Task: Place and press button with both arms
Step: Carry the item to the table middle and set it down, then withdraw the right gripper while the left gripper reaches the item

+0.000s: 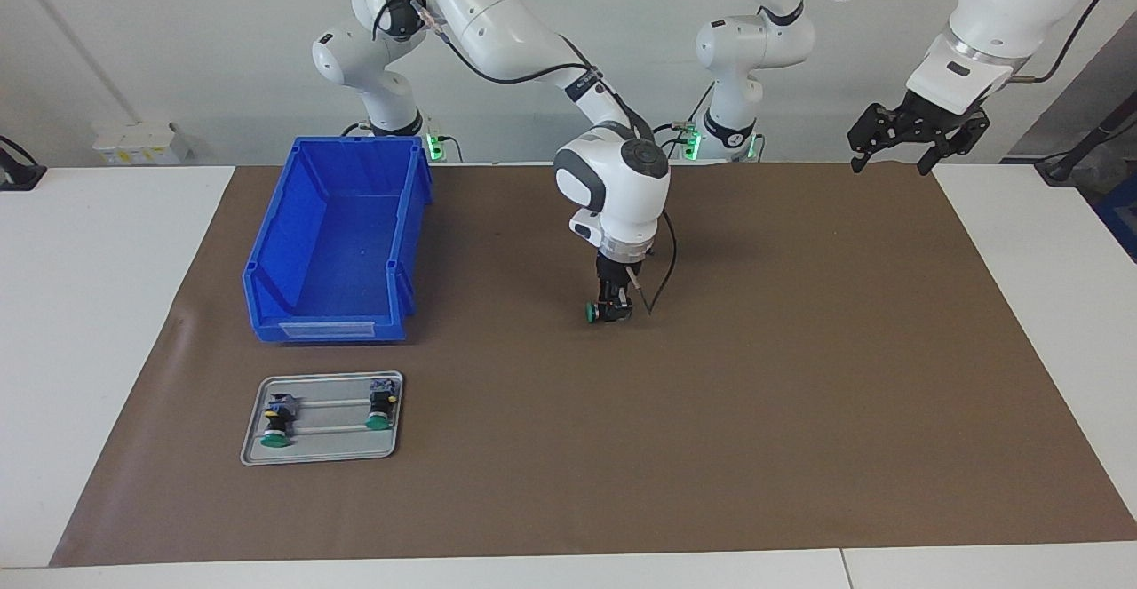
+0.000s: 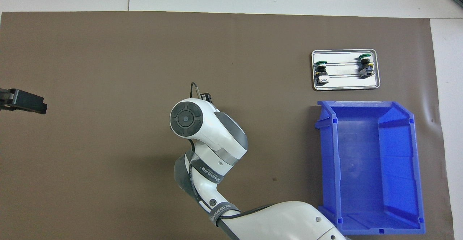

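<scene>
Mid-mat: right gripper releases button | bin, tray apart

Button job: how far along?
Done: one button is off the tray, which holds two more. In hand: the right hand releases it, low at mid-mat. Left: press; the left hand waits raised at its end.
</scene>
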